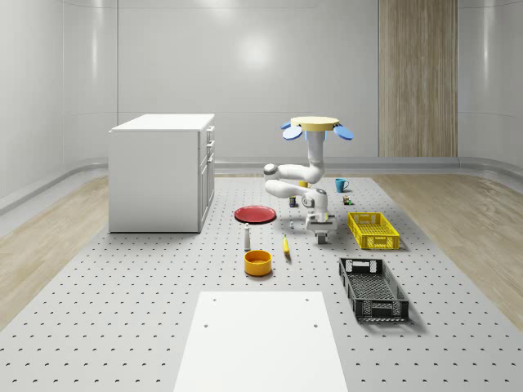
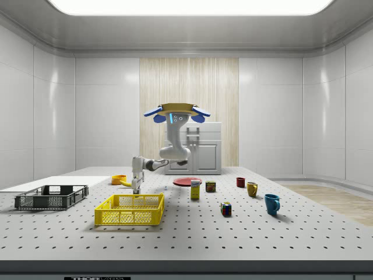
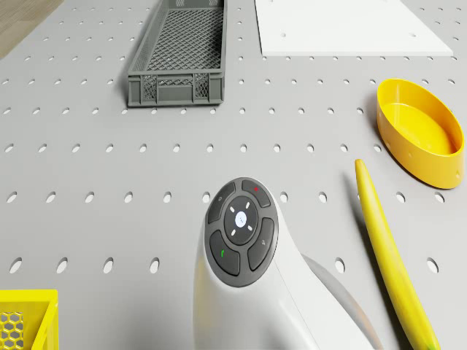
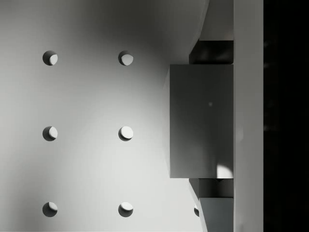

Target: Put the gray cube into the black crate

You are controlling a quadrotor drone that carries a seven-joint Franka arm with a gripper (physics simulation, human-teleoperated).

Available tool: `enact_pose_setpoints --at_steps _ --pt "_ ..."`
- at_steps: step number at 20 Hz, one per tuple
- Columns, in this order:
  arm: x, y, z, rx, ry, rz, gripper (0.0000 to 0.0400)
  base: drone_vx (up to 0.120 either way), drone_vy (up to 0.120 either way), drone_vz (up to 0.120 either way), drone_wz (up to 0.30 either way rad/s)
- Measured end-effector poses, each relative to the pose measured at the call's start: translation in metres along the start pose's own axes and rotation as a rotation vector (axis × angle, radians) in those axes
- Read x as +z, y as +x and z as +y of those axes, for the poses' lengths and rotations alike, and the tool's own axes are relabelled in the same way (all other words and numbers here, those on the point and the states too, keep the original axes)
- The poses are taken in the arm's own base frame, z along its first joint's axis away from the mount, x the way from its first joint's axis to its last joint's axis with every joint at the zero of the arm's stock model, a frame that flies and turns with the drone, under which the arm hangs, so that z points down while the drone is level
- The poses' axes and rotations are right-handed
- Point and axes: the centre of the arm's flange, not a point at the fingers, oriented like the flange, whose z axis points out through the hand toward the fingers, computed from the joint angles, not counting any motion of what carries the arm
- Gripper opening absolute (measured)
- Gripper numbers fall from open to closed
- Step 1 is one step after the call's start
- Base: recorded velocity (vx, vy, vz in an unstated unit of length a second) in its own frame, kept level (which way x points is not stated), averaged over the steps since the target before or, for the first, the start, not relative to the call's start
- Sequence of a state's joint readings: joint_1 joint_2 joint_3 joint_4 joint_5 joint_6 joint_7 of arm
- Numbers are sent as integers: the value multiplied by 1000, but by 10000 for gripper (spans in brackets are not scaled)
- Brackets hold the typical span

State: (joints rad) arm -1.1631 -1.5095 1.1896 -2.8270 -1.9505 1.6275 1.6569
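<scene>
Two crates flank my working spot on the perforated bench (image 1: 122, 310): the yellow crate (image 1: 373, 229) sits just beside the claw (image 1: 322, 237) toward the whole-scene view's right, and the black crate (image 1: 373, 288) lies farther out, nearer that camera and well apart from the claw. I have the drone (image 1: 317, 126) hovering above the bench, over the ground between the red plate (image 1: 256, 214) and the yellow crate, with the arm (image 1: 296, 181) folded down beneath it and the claw lowered almost to the surface.

Through the wrist view I see the gray cube (image 4: 201, 121) sitting between the fingers (image 4: 216, 52), one pad at each of two opposite faces, so I read the claw as closed on the cube. A white part of the claw overlaps one side of the cube there, and the holed bench surface lies close behind it. Whether the cube rests on the bench or is just clear of it, I cannot tell.

From the drone view, the banana (image 3: 390, 255) lies just beside the arm's wrist, the yellow bowl (image 3: 419, 131) beyond it, and the black crate sits ahead with bare bench between it and the claw. A white board (image 1: 261, 343) lies on the bench past the bowl, well away from the claw. The white cabinet (image 1: 162, 171) stands far off toward the whole-scene view's left.
</scene>
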Motion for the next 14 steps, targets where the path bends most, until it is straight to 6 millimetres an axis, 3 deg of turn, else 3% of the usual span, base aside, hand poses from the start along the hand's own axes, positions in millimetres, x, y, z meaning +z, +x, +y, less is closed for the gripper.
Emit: enact_pose_setpoints --at_steps 7,9,14 --pt "-9 0 0 0 0 0 252 0 0 0 0" --pt "-16 0 0 0 0 0 251 0 20 100 0" --pt "-31 0 0 0 0 0 250 120 120 120 0"
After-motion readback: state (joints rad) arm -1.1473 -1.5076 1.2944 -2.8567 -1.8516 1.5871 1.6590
